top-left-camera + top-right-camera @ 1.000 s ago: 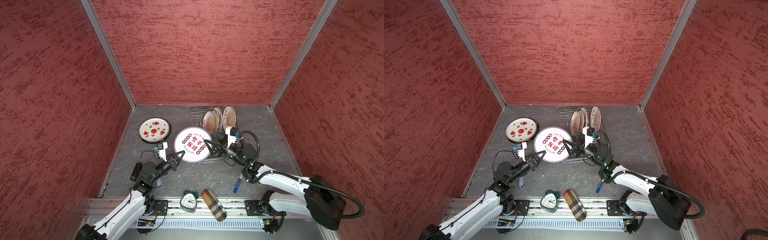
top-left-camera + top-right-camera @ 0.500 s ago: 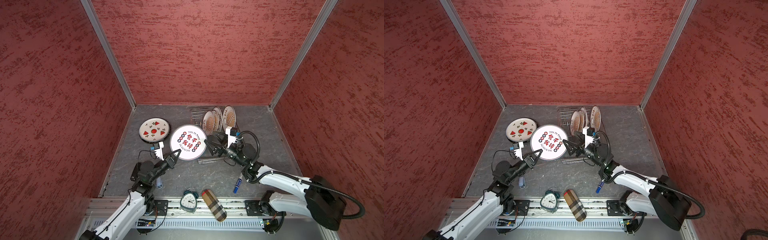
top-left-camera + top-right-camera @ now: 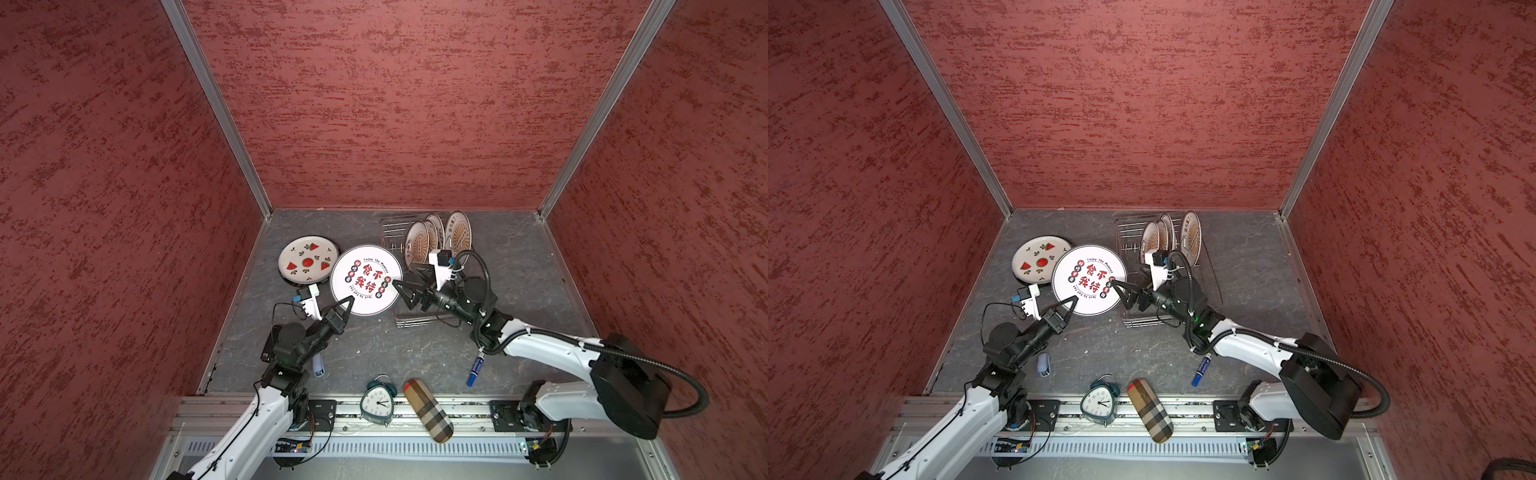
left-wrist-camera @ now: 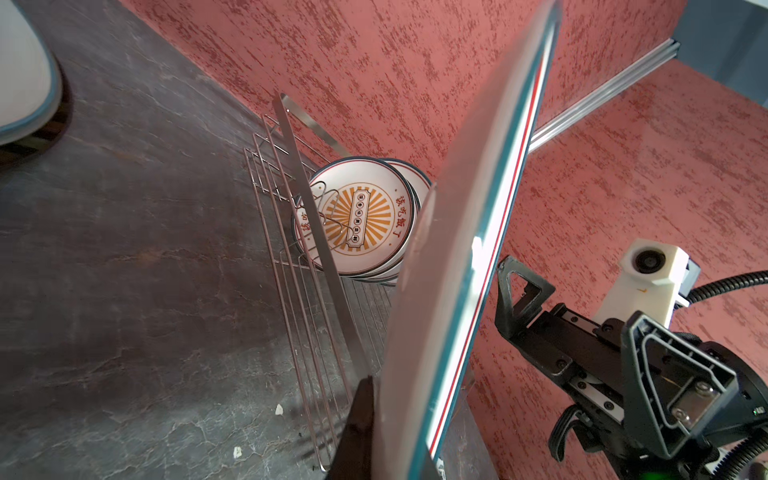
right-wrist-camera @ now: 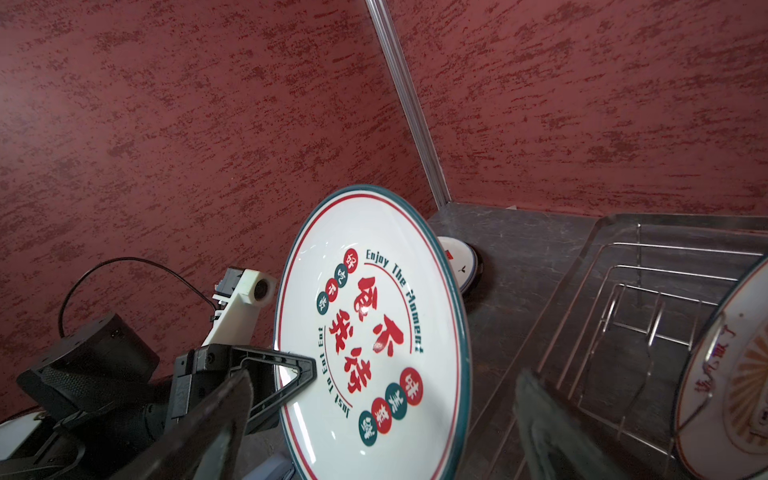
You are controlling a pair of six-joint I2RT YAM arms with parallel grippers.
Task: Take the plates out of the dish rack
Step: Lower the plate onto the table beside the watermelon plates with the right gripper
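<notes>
While the left claw (image 3: 348, 302) bites hard on the near rim of the red-character plate (image 3: 366, 279), one finger across the printed face and one behind it, that single pinch is carrying the whole dish. An edge grip makes sense, since a plate offers jaws nothing else narrow enough to close on. The plate sits tipped up, face turned toward the right arm, between the dish rack (image 3: 415, 322) and the watermelon plate (image 3: 307, 259). Over on the other rim, the right claw (image 3: 402, 294) gapes wide, just beside the plate and gripping nothing. It reads like a hand-across, because the rack stands on the right arm's side and the landing ground on the left's. Moving outward, at least three sunburst plates (image 3: 417, 245) stand upright between the rack's prongs with their top rims free to be nipped, so there is plenty left to unload. The watermelon plate lies flat on the worktop (image 3: 374, 353) with something dark beneath it, and I cannot tell what. An alarm clock (image 3: 376, 402), a plaid case (image 3: 428, 415) and a blue marker (image 3: 474, 368) sit near the front edge, well clear of the action.
</notes>
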